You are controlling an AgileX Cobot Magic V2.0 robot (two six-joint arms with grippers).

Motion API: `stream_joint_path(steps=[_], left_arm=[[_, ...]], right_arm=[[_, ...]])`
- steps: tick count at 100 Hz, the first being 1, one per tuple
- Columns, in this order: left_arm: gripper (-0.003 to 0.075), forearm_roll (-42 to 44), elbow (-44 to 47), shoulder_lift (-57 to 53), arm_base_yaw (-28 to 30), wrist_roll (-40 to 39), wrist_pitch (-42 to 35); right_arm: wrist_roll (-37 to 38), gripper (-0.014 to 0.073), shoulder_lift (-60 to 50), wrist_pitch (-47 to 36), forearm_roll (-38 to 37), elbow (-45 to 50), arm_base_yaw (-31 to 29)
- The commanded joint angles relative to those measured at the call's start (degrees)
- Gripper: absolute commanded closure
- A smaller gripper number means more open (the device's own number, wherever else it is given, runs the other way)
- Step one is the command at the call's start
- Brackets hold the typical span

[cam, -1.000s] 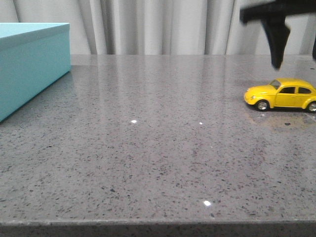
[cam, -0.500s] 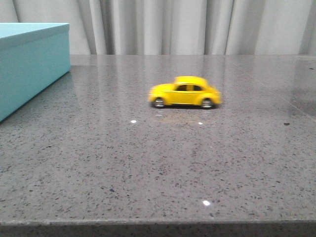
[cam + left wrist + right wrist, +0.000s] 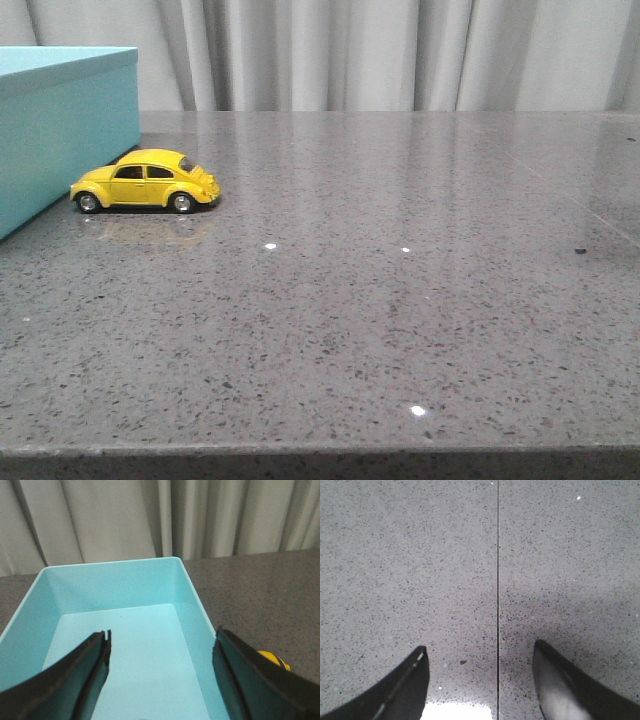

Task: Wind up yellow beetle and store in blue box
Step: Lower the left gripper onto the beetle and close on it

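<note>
The yellow beetle (image 3: pixel 146 181) stands on its wheels on the grey table, nose against or right next to the blue box (image 3: pixel 60 125) at the far left. A sliver of the beetle (image 3: pixel 272 658) shows in the left wrist view beside the box wall. My left gripper (image 3: pixel 162 645) is open and empty above the open blue box (image 3: pixel 125 645). My right gripper (image 3: pixel 480 652) is open and empty over bare table. Neither gripper shows in the front view.
The grey speckled table (image 3: pixel 380 280) runs to a front edge at the bottom of the front view. A thin dark seam (image 3: pixel 498 580) runs across the table under my right gripper. Pale curtains (image 3: pixel 350 50) hang behind.
The beetle has rolled left across the table, from the far right to the side of the blue box. The right gripper above it earlier has left the front view.
</note>
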Motion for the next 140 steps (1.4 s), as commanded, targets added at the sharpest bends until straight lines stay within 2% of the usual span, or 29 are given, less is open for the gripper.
stream_joint_path(steps=[1, 21, 40, 47, 59, 83, 100, 140], left_arm=[[0.0288, -0.2, -4.4, 3.4, -2.6, 2.5, -1.5], [0.0287, -0.2, -12.5, 13.6, -9.2, 10.8, 4.9], [0.0284, -0.2, -25.1, 27.0, -14.0, 25.2, 18.8], [0.0245, -0.2, -30.0, 31.6, -15.5, 28.5, 23.7], [0.0132, 0.8, -37.7, 38.7, -17.1, 30.0, 28.8], [0.0135, 5.5, -49.6, 50.6, -17.9, 37.3, 38.8], [0.0135, 6.0, -50.6, 54.9, -18.4, 42.5, 40.1], [0.0135, 6.2, -50.7, 59.8, -20.6, 45.4, 39.9]], right_arm=[[-0.7, 0.0138, -2.5, -3.5, -0.2, -1.0, -0.1], [-0.7, 0.0138, -4.5, -2.9, 0.9, -1.0, -0.1], [-0.8, 0.0138, -5.8, -2.3, 1.9, -1.0, -0.1], [-0.8, 0.0138, -6.1, -2.3, 1.9, -1.0, -0.1], [-0.8, 0.0138, -6.5, -2.4, 2.0, -1.0, -0.1], [-2.7, 0.0138, -7.4, -2.4, 2.3, -1.0, -0.1], [-4.5, 0.0138, -7.6, -2.3, 2.9, -1.0, -0.1], [-4.9, 0.0138, -7.6, -2.1, 3.0, -1.0, -0.1]])
